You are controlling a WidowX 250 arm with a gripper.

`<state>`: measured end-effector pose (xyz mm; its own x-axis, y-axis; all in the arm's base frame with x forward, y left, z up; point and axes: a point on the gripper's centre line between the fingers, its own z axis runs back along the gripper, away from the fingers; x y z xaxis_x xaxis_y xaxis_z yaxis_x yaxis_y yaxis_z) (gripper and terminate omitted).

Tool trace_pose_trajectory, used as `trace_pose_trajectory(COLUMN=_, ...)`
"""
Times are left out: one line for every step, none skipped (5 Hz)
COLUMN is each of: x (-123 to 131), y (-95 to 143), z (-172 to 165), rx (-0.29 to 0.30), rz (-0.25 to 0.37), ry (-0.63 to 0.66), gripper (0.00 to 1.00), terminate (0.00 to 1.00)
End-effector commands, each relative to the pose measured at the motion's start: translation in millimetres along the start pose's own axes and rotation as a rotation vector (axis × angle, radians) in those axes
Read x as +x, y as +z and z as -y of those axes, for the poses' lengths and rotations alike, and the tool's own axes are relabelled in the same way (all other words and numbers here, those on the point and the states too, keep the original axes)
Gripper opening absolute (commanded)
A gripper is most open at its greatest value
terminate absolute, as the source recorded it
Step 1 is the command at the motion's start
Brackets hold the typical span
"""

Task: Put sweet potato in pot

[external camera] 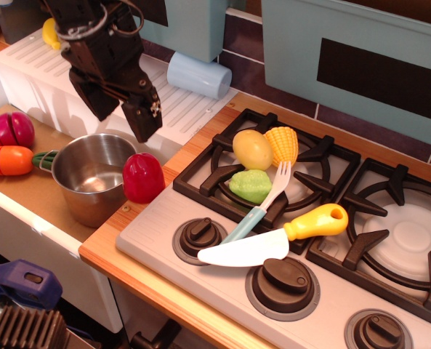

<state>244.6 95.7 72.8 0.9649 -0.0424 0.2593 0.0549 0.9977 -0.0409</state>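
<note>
The sweet potato (142, 177) is a glossy red dome standing on the wooden counter edge, touching the right side of the pot (91, 177). The pot is a shiny steel saucepan, upright and empty, left of the stove. My black gripper (121, 116) hangs open and empty above and behind both, its two fingers pointing down, one over the pot's back rim and one (143, 116) just above the sweet potato's top left.
A purple sliced vegetable (10, 129) and an orange carrot (7, 160) lie left of the pot. The stove (222, 218) holds a yellow egg-shaped toy (252, 149), corn (281, 145), a green piece (250, 185), a fork (262, 202) and a knife (273, 238). A blue cup (198, 75) lies on the white rack.
</note>
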Motion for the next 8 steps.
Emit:
trace_pose_trajectory(x=-1.0, y=-7.0, z=5.1, rx=-0.017, rz=0.031, ry=0.0, gripper=1.0, terminate=0.0)
trace_pose_trajectory(x=-4.8, y=-17.8, z=5.9, rx=-0.036, rz=0.052, ry=0.004, gripper=1.0, terminate=0.0)
trace_pose_trajectory(x=-7.5, y=-26.6, z=6.2, rx=-0.068, rz=0.071, ry=0.012, gripper=1.0, terminate=0.0)
trace_pose_trajectory(x=-6.2, y=-31.3, z=5.1, rx=-0.079, rz=0.079, ry=0.021, gripper=1.0, terminate=0.0)
trace_pose_trajectory(x=-6.9, y=-37.5, z=7.4, rx=-0.096, rz=0.095, ry=0.031, gripper=1.0, terminate=0.0)
trace_pose_trajectory(x=-7.4, y=-46.7, z=5.9, rx=-0.109, rz=0.117, ry=0.032, gripper=1.0, terminate=0.0)
trace_pose_trajectory(x=-9.7, y=-54.6, z=7.0, rx=-0.122, rz=0.132, ry=0.041, gripper=1.0, terminate=0.0)
trace_pose_trajectory(x=-16.1, y=-56.3, z=11.8, rx=-0.126, rz=0.137, ry=0.06, gripper=1.0, terminate=0.0)
